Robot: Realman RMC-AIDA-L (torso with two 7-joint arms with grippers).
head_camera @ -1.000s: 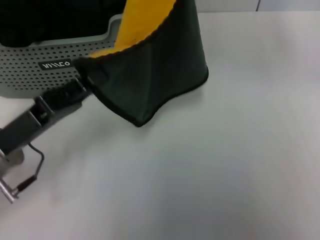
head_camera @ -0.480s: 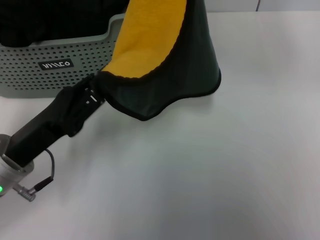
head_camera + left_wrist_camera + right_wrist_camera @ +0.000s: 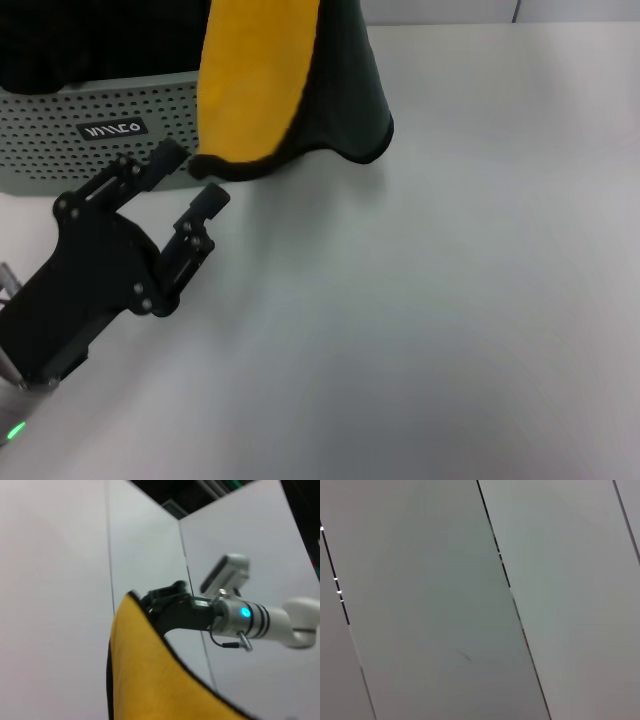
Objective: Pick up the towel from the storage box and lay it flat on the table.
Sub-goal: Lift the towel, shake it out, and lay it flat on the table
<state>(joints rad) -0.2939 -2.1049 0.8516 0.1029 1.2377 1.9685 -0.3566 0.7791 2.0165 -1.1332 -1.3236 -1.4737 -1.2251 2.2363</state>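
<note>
- Head view: the towel [image 3: 290,90] is seen hanging from above, its lower edge well above the table [image 3: 450,300] in front of the storage box [image 3: 60,150]. The left gripper [image 3: 190,178] is held just beside that edge, fingers apart, empty.
- Left wrist view: the towel's yellow face [image 3: 155,675] is shown, its top edge gripped by the right gripper [image 3: 150,600], fingers clamped.
- Right wrist view: only wall panels [image 3: 445,605] are shown.

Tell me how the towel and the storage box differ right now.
The towel hangs in the air, its lower edge well above the table; the storage box sits on it. The towel is soft cloth, yellow-orange on one face and dark teal on the other; the storage box is rigid grey-green plastic with rows of holes and a black label. The left hand is open below the towel's edge.
</note>
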